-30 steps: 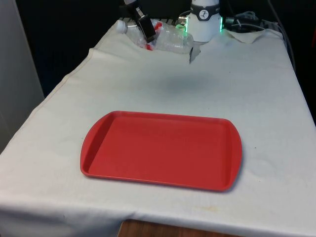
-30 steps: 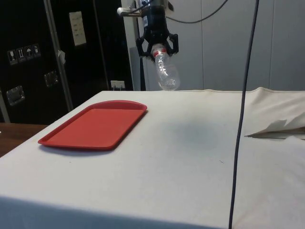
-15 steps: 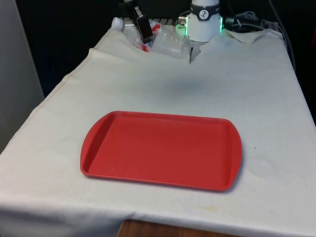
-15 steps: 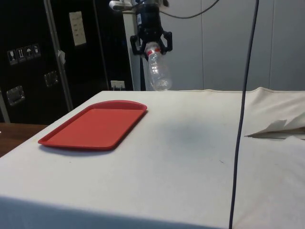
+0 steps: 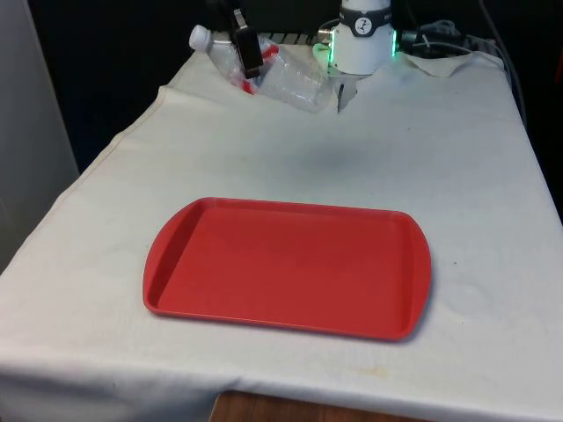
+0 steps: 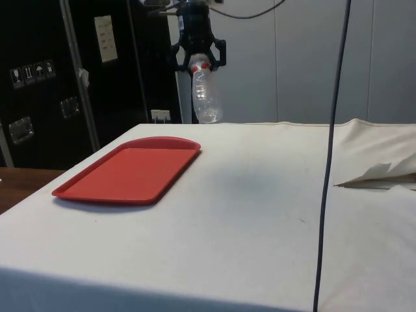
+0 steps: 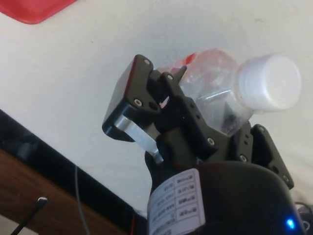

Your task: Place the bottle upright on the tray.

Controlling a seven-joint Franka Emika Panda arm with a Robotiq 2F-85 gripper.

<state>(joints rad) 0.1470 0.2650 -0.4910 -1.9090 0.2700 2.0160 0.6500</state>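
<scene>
Gripper: the black gripper [image 6: 199,57] is up high above the table, fingers clamped on the upper part of the bottle [image 6: 202,95]; in the wrist view the gripper [image 7: 195,122] squeezes it just below the white cap [image 7: 269,82].
Bottle: clear plastic, red band by the neck, in the air well above the cloth; from the side it hangs cap up, leaning a little.
Bottle, front view: the bottle [image 5: 281,77] lies on a slant, cap toward the front view's left, base toward the front view's right.
Hidden: the gripper [image 5: 245,51] covers part of the bottle's red band in the front view, and its top is cut off at the picture's edge.
Tray: the red tray [image 5: 286,265] sits flat on the white cloth [image 5: 440,167], well apart from the bottle, nothing on it.
Tray, other views: the tray [image 6: 130,169] lies toward the near table edge; one red corner [image 7: 34,10] peeks in at the wrist picture's border.
</scene>
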